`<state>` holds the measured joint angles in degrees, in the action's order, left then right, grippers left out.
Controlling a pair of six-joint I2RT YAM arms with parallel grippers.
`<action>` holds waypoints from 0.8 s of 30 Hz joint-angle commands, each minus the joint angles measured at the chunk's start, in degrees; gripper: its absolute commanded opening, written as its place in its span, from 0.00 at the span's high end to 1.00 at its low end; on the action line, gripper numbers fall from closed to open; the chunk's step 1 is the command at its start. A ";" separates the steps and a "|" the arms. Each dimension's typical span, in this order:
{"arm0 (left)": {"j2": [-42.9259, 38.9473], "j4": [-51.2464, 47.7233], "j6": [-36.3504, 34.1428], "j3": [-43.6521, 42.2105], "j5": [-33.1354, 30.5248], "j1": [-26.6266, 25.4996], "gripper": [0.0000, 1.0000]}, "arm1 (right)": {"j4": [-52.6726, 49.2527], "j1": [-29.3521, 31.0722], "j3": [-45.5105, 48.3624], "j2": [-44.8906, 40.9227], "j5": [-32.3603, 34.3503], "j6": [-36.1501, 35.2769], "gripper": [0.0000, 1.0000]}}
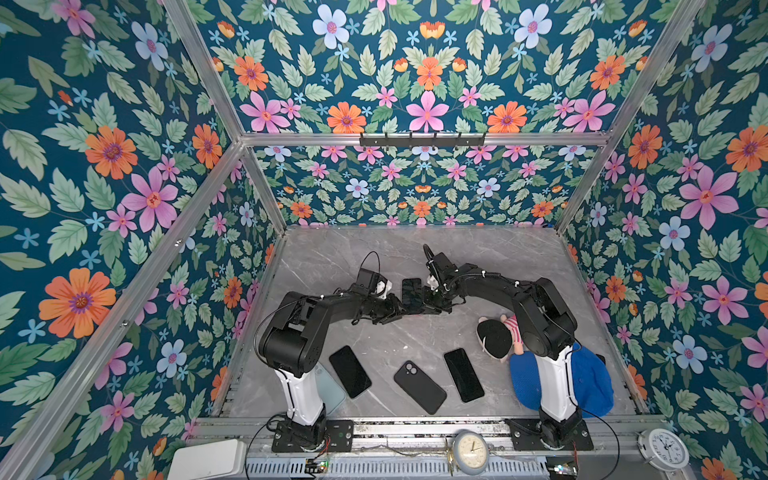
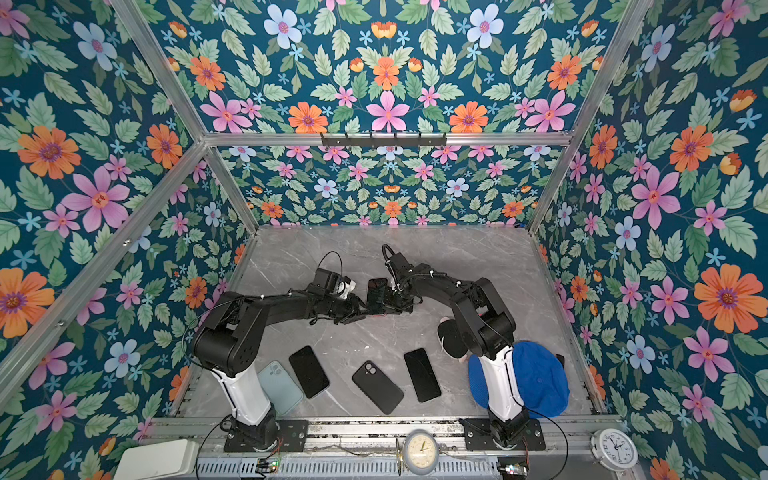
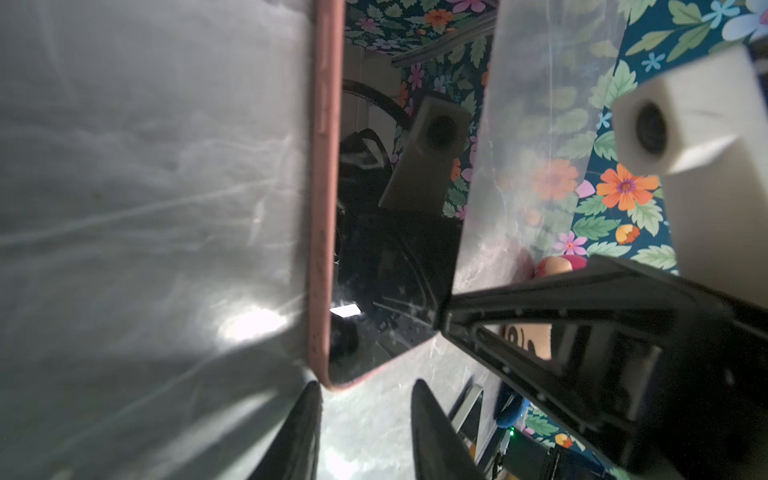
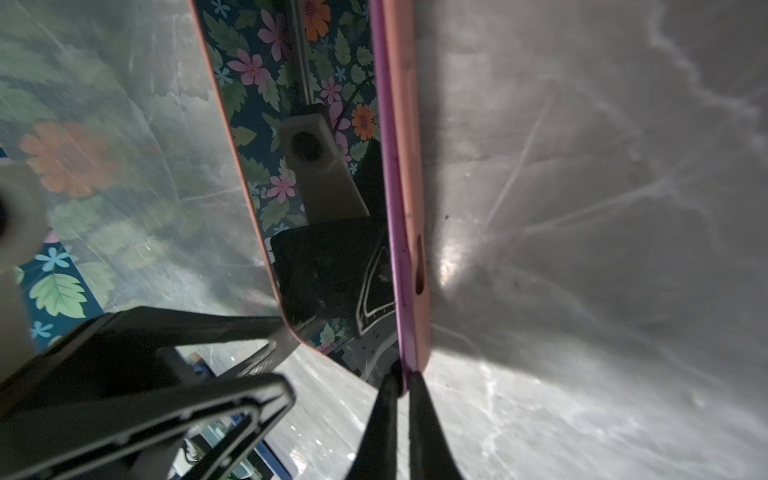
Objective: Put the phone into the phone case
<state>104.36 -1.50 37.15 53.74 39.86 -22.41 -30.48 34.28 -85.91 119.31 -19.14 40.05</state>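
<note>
The right pincer pinches the phone case at its near corner, lengthwise between both arms; the left pincer stands spread beside.

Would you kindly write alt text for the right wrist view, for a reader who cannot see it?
The right gripper pinches a corner of a phone in a pink case, with the grey marble table beyond. The left gripper, jaws apart, touches the phone's other near corner; the phone mirrors floral wallpaper.
</note>
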 commanded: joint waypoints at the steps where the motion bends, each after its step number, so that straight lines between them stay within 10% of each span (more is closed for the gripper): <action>1: -0.88 -6.43 -5.49 1.42 -3.53 1.21 0.55 | -3.33 -1.02 -1.19 -2.01 4.22 -2.75 0.83; 24: 9.57 -8.17 -7.97 14.43 0.18 2.57 0.58 | -6.35 -5.90 -22.00 13.64 -0.49 -7.62 0.78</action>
<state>113.25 -8.93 30.00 67.40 39.03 -19.99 -34.81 28.25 -107.28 132.27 -18.44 33.19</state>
